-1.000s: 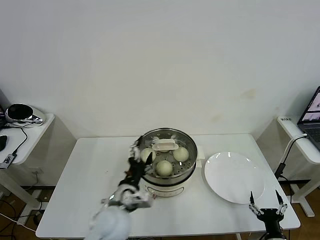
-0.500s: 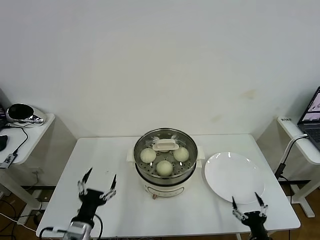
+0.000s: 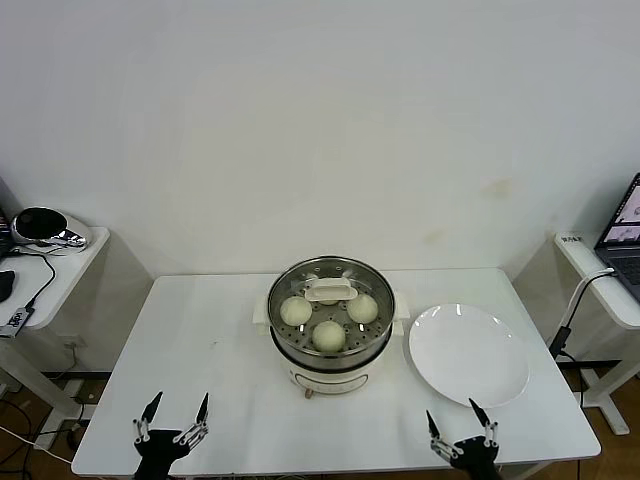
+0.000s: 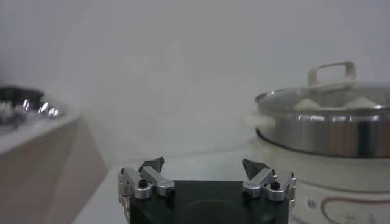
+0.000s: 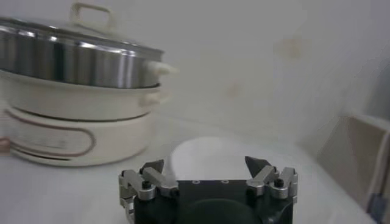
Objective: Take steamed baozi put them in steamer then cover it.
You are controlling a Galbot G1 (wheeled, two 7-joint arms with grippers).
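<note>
The round shiny stainless-steel steamer (image 3: 331, 328) on its white electric base stands mid-table with the clear glass cover (image 3: 330, 301), metal-rimmed and cream-handled, seated on it, and through the glass three smooth cream-white steamed baozi (image 3: 328, 335) show clearly while a fourth is mostly hidden under the handle. The left gripper (image 3: 172, 425) and right gripper (image 3: 459, 428) sit at the table's near edge, well apart from the steamer, arms cut off by the frame, jaws spread wide and empty. A flat white round plate (image 3: 468, 354) lies just beside the steamer on the right
</note>
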